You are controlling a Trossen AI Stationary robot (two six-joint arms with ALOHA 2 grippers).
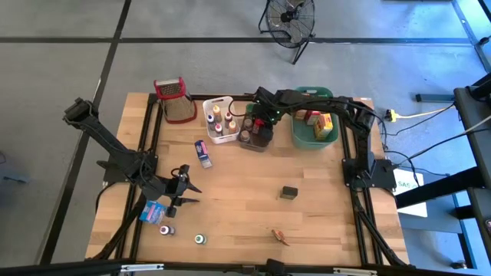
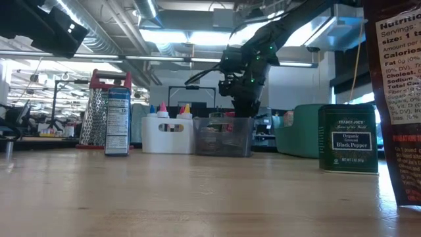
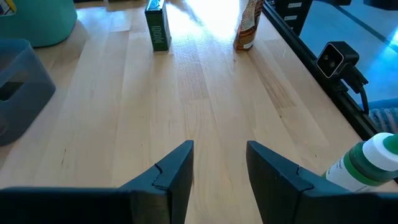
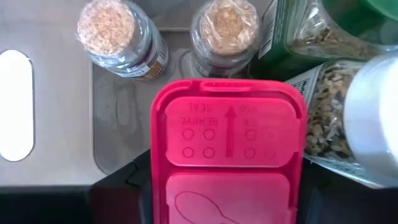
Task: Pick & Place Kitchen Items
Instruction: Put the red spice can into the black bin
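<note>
Wooden tabletop (image 1: 245,207) on a grey floor, seen from directly above, with a fan beyond its far edge. The right gripper (image 1: 259,123) reaches over a dark tub (image 1: 257,142) at the far side, between a white tub (image 1: 221,119) of small bottles and a green tub (image 1: 316,138) of boxes. The left gripper (image 1: 180,192) waits well above the table near the front left, beside a blue packet (image 1: 152,211). Loose items lie apart on the wood: a blue box (image 1: 202,152), a dark tin (image 1: 289,192), two small jars (image 1: 182,234) and an orange packet (image 1: 281,237).

From table height, the right arm hangs straight down into the dark tub (image 2: 223,137). A black pepper tin (image 2: 348,138) stands at the near right, and a blue canister (image 2: 118,121) in front of a metal grater (image 2: 105,112).

The left wrist camera shows its fingers (image 3: 174,174) parted and empty over bare wood, with a green-capped bottle (image 3: 367,163) just beside them.

The right wrist camera shows its fingers closed on a red-lidded container (image 4: 227,149), held just above the tub floor. Two cork-topped jars (image 4: 121,37) stand right next to it, and a clear-packed seasoning jar (image 4: 336,118) crowds one side.

Risk, as a judgement: the gap is tight. Lowered off-centre, the container could clip or topple the neighbouring jars, or land tilted against them. Opening the fingers wide in that space could also nudge the jars.
</note>
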